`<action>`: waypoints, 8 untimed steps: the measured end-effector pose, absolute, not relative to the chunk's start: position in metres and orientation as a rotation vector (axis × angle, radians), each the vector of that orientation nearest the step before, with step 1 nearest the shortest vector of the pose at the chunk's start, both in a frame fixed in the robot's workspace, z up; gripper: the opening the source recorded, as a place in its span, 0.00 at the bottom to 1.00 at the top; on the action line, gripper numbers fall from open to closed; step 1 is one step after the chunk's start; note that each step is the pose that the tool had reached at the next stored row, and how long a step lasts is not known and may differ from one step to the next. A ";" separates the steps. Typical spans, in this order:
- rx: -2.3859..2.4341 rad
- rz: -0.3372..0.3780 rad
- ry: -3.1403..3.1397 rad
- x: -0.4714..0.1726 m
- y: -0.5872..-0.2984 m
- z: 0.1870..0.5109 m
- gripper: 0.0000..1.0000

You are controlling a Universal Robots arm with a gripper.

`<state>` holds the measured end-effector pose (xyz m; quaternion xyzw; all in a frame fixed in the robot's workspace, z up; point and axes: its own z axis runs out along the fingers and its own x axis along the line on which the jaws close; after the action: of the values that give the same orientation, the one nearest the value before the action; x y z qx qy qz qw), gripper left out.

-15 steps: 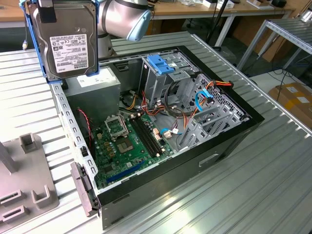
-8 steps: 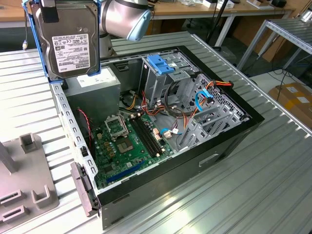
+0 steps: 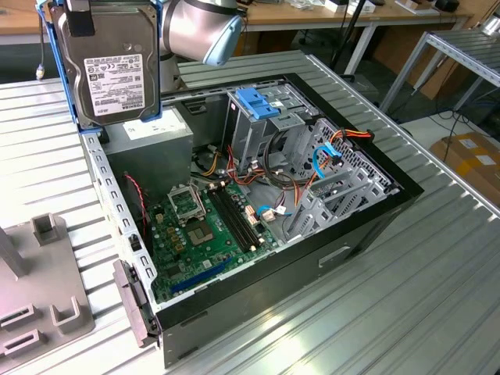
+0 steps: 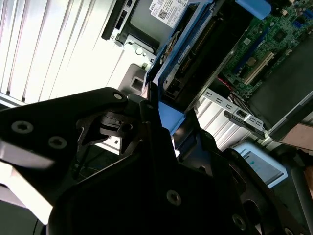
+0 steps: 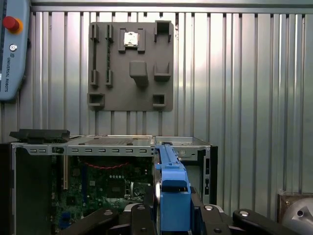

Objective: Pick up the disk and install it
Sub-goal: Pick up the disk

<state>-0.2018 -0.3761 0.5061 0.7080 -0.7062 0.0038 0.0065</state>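
Above the computer case [image 3: 367,226], over the corner where the power-supply box [image 3: 148,139] sits, the disk [image 3: 109,66] hangs upright, its long axis near vertical and its label facing the exterior view. The gripper [image 5: 173,211] is clamped on the disk's upper edge, jaws pressing the blue carrier [image 5: 172,181] from either side. Inside the case, the drive cage [image 3: 262,117] lies lower, toward the exterior view's right of the disk, well apart.
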 end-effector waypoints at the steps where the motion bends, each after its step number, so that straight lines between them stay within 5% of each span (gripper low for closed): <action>1: 2.215 0.012 -2.209 -0.200 -0.376 0.506 0.36; 8: 2.215 0.012 -2.209 -0.179 -0.376 0.506 0.36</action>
<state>-0.1792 -0.3761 0.5061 0.7080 -0.7062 0.0038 0.0065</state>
